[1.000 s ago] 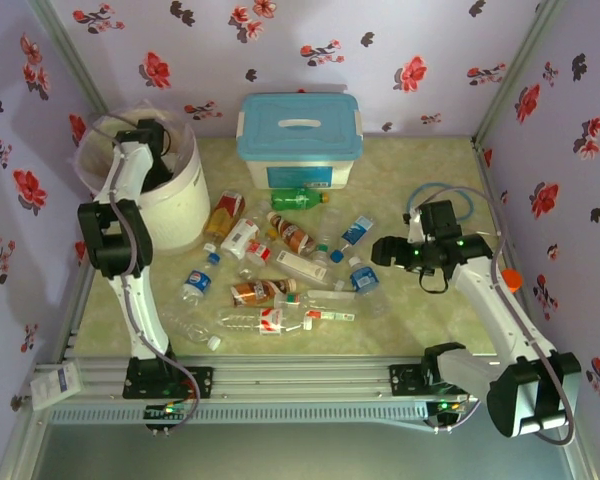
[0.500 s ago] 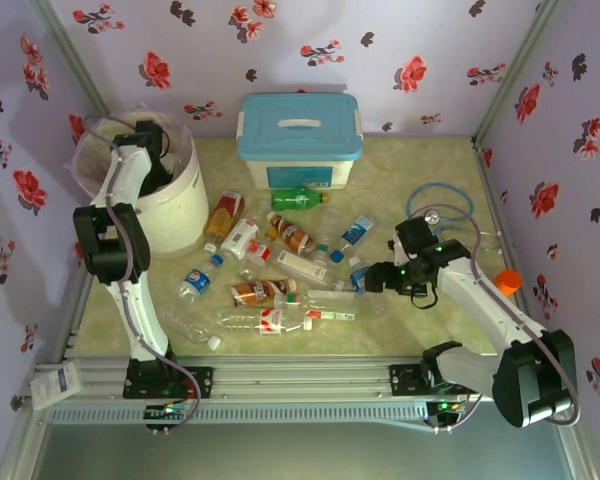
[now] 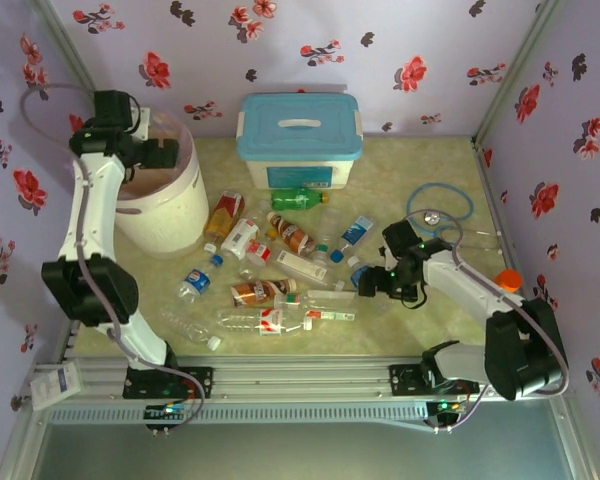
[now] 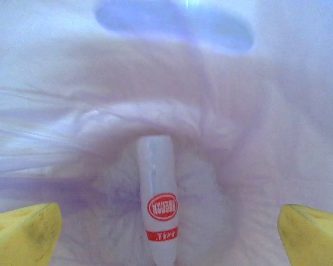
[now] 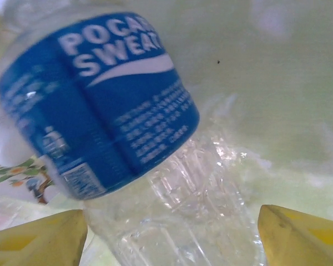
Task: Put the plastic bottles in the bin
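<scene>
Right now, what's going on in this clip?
The left gripper hangs open over the bin, where a red-labelled bottle lies inside. The right gripper is open over a blue-labelled bottle on the table, not closed on it. The other bottles lie scattered mid-table.

Clear bottle (image 5: 194,199) w/ blue label (image 5: 100,100); white bin (image 3: 172,215), pinkish liner (image 4: 238,138); lilac walls (image 3: 460,40), red flowers (image 3: 412,72).

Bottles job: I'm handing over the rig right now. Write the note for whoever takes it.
Left gripper: open, over the bin.
Right gripper: open, straddling the blue-label Pocari Sweat bottle on the table, not yet closed.
Done: a white red-label bottle lies in the bin.
Left: the pile of bottles on the table, likely starting with the Pocari one.
</scene>
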You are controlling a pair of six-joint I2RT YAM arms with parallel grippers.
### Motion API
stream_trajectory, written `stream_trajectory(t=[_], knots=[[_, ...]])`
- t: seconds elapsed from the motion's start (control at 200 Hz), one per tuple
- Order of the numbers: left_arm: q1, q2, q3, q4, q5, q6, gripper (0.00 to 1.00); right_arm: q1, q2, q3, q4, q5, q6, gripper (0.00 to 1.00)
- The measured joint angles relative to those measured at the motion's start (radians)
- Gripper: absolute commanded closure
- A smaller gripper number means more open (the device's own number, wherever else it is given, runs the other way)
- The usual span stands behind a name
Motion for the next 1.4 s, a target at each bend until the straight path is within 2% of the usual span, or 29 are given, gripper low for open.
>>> stream_trajectory(t=[0.195,0.46,0.605,0.735,0.845,1.04,1.225,1.4], knots=[[-0.031,-0.189,-0.067,0.069,-0.016,-0.048,0.04,0.000,0.069,-0.012,0.022,0.035,0.023,0.32],[-0.229,-0.370,-0.143,0.119,0.018,-0.106,0.04,-0.014,0.050,-0.013,0.028,0.076,0.037,0.43],[-0.317,-0.444,-0.232,0.154,0.103,-0.174,0.04,-0.041,-0.020,0.006,0.012,0.092,0.019,0.44],[-0.377,-0.464,-0.301,0.237,0.231,-0.256,0.03,-0.064,-0.104,0.066,0.021,0.078,-0.022,0.44],[-0.427,-0.453,-0.378,0.352,0.365,-0.341,0.00,-0.070,-0.158,0.114,0.092,-0.003,-0.051,0.44],[-0.513,-0.394,-0.554,0.622,0.554,-0.510,0.00,-0.071,-0.174,0.123,0.359,-0.261,-0.052,0.43],[-0.591,-0.365,-0.685,0.813,0.633,-0.614,0.00,-0.067,-0.138,0.117,0.633,-0.477,0.006,0.44],[-0.624,-0.303,-0.714,0.967,0.666,-0.677,0.00,-0.036,-0.053,0.116,0.790,-0.578,0.050,0.46]])
